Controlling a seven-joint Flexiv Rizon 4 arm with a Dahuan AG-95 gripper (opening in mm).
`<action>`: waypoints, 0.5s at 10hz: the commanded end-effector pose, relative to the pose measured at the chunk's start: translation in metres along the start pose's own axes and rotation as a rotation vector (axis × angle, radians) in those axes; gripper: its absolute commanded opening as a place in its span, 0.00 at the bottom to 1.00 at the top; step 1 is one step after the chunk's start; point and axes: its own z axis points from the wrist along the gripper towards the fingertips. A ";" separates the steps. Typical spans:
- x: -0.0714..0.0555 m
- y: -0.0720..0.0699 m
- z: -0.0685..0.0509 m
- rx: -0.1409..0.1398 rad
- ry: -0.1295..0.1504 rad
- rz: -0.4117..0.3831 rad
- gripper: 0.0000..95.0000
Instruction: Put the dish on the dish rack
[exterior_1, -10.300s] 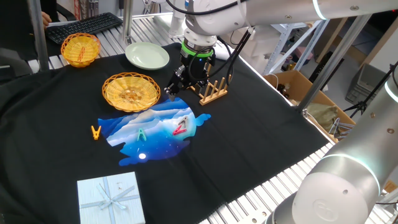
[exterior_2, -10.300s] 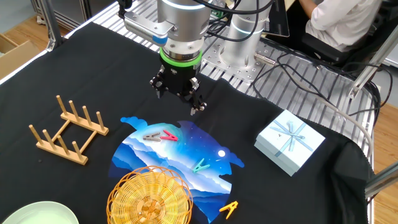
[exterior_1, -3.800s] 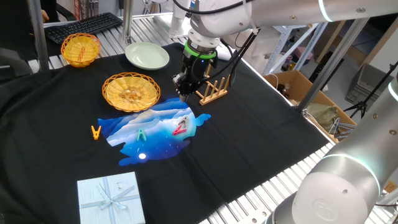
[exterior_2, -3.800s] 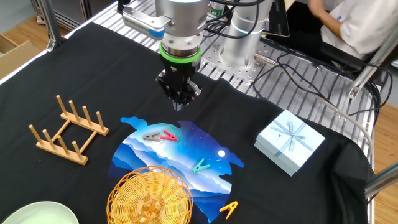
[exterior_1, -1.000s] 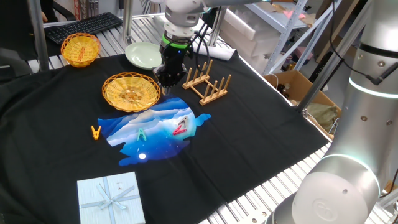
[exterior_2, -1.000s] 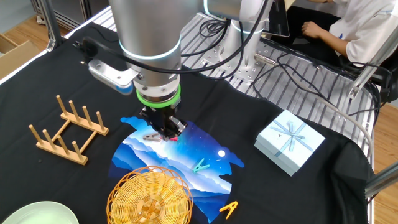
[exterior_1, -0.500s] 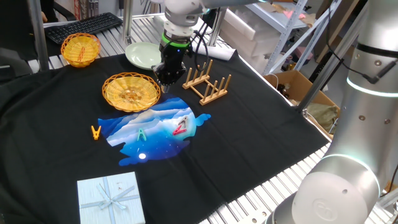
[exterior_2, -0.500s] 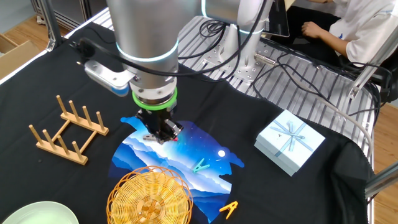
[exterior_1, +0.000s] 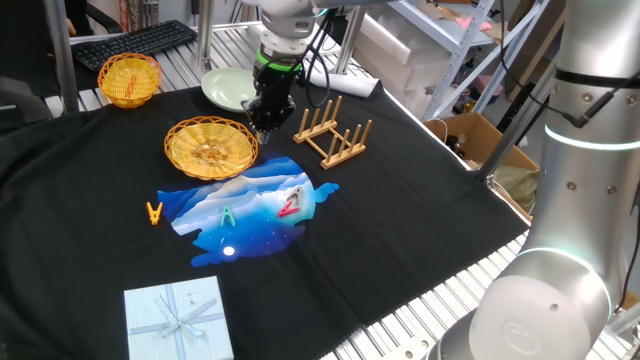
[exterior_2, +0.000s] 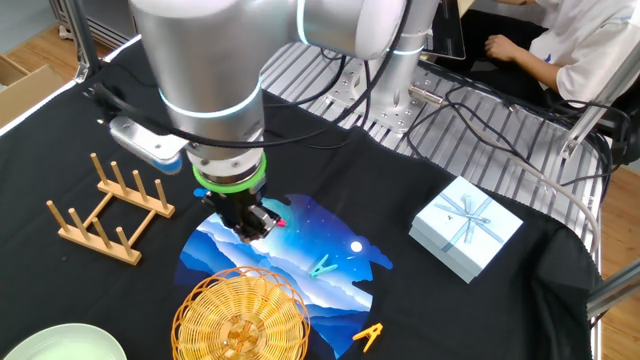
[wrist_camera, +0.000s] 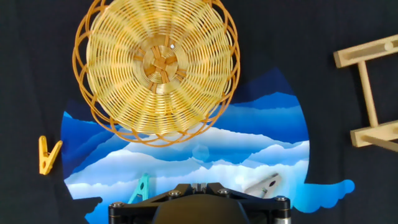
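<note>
The dish (exterior_1: 210, 147) is a wide golden woven plate lying flat on the black cloth, partly over a blue mat. It also shows in the other fixed view (exterior_2: 240, 325) and fills the top of the hand view (wrist_camera: 157, 65). The light-wood dish rack (exterior_1: 332, 132) stands to its right, empty; it shows too in the other fixed view (exterior_2: 105, 210) and at the hand view's right edge (wrist_camera: 373, 93). My gripper (exterior_1: 266, 135) hangs above the mat at the dish's near rim (exterior_2: 256, 232), fingers together and empty (wrist_camera: 199, 186).
A pale green plate (exterior_1: 236, 88) and a small yellow basket (exterior_1: 129, 78) sit behind the dish. The blue mat (exterior_1: 250, 205) carries clothespins, with a yellow one (exterior_1: 154, 212) beside it. A pale gift box (exterior_1: 178, 318) lies at the front.
The gripper, open ten seconds ago, shut its fingers and moved from beside the rack toward the dish's rim. In the last second it crept slightly closer to the dish.
</note>
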 end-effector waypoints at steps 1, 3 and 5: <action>-0.008 -0.003 0.003 -0.003 0.001 0.001 0.00; -0.019 -0.008 0.005 -0.007 0.002 -0.006 0.00; -0.025 -0.012 0.004 -0.009 0.004 -0.008 0.00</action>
